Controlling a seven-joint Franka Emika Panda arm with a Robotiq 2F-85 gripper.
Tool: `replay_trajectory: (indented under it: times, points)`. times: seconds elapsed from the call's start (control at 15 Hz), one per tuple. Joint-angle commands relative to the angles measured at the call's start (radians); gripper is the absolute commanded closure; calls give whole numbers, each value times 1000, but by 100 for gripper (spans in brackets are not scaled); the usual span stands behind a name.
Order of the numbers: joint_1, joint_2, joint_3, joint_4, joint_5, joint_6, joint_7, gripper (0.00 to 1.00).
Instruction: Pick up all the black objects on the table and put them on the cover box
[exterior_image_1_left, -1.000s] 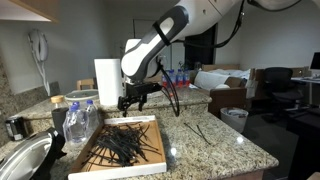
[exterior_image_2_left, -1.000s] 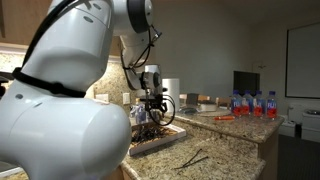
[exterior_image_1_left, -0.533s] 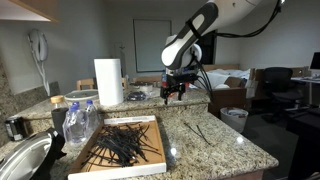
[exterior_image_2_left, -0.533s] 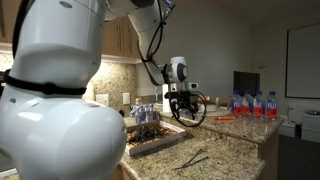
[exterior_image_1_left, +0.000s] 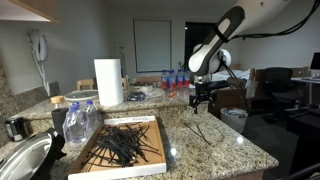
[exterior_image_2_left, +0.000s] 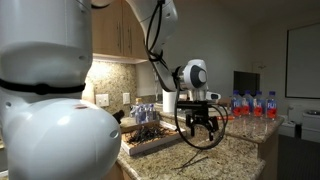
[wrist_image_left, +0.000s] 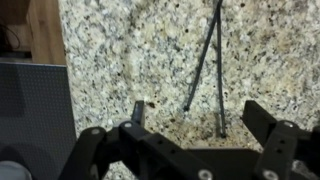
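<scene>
The stone counter (exterior_image_1_left: 230, 150) carried the box cover (exterior_image_1_left: 120, 168) at one end, close to its front edge. A heap of black sticks (exterior_image_1_left: 125, 145) already lay on the cover. Toward the opposite end, well apart from the cover, the gripper (exterior_image_1_left: 202, 100) hung above the bare stone, pointing down. In the wrist view its fingers stood wide apart with nothing between them. Below it lay two loose black sticks (wrist_image_left: 205, 60), thin and flat on the counter, close together at one tip and spreading at the other.

The main risk looked like the grasp itself. The sticks were slender and lay flush on hard stone, so fingers closing a little too high would probably meet on air. Fingers driven too low would likely jam against the counter.

Because the pair spread apart, one closing might catch only one stick and flick the other toward the counter's edge, perhaps off it. A stick pinched near its end could also swing or slip out on the long carry across the counter and fall short of the cover.
</scene>
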Motion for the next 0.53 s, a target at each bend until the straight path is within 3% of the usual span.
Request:
replay_trajectory:
  times: [0.0, 0.47]
  points:
    - [-19, -45, 13, -91, 84, 50, 38, 0]
    - [-18, 7, 23, -170, 173, 205, 48, 0]
